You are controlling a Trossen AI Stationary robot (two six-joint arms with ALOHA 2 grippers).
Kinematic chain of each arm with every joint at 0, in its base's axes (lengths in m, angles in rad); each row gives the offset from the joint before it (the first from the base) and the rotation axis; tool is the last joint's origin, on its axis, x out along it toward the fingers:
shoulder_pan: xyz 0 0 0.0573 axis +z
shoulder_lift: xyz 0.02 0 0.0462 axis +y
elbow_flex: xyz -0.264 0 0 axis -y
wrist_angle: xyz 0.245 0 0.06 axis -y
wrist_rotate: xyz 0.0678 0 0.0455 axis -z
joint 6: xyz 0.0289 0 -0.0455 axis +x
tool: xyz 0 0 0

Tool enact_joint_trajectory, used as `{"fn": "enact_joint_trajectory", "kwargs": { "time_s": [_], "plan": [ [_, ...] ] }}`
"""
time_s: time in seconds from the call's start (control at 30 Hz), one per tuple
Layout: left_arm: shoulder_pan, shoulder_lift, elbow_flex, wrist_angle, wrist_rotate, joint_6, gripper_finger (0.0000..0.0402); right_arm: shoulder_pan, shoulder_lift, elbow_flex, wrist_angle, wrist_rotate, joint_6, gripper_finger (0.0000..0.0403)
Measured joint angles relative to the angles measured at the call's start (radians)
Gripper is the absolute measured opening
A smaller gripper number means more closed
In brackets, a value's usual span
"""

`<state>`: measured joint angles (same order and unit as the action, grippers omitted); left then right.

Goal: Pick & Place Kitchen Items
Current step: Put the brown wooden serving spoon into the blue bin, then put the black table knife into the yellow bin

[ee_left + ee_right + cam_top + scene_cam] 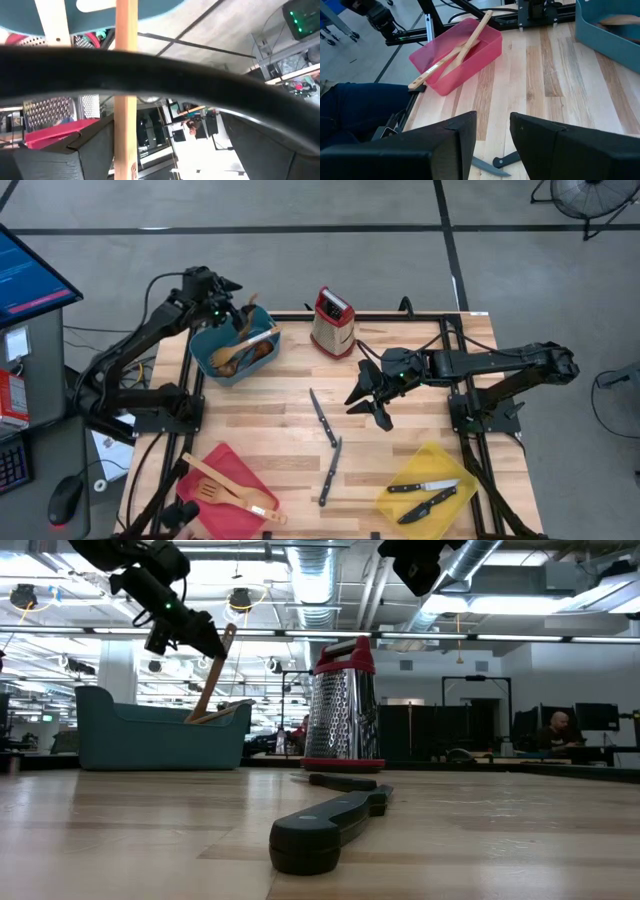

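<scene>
Jaws of my left gripper (243, 311) stand apart over the teal plastic bin (232, 346), upper left, a light wooden spoon (213, 674) leaning inside. My right gripper (372, 402) hovers mid-frame, jaws slightly apart, empty.

Pale wooden table (400, 430), shiny steel grater (332, 323)

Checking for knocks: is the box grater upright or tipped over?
Upright. In the low view the box grater stands on its base on the table, red handle on top.
</scene>
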<state>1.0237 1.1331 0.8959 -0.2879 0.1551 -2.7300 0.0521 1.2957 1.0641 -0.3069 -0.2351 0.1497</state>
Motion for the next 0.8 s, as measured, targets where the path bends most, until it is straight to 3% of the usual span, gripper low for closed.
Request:
{"fn": "enact_joint_trajectory", "kwargs": {
  "time_s": [0.8],
  "plan": [
    [-0.003, 0.041, 0.000, -0.001, 0.019, 0.040, 0.0342, 0.000, 0.000, 0.000, -0.007, 0.000, 0.000, 0.0129]
  ]
}}
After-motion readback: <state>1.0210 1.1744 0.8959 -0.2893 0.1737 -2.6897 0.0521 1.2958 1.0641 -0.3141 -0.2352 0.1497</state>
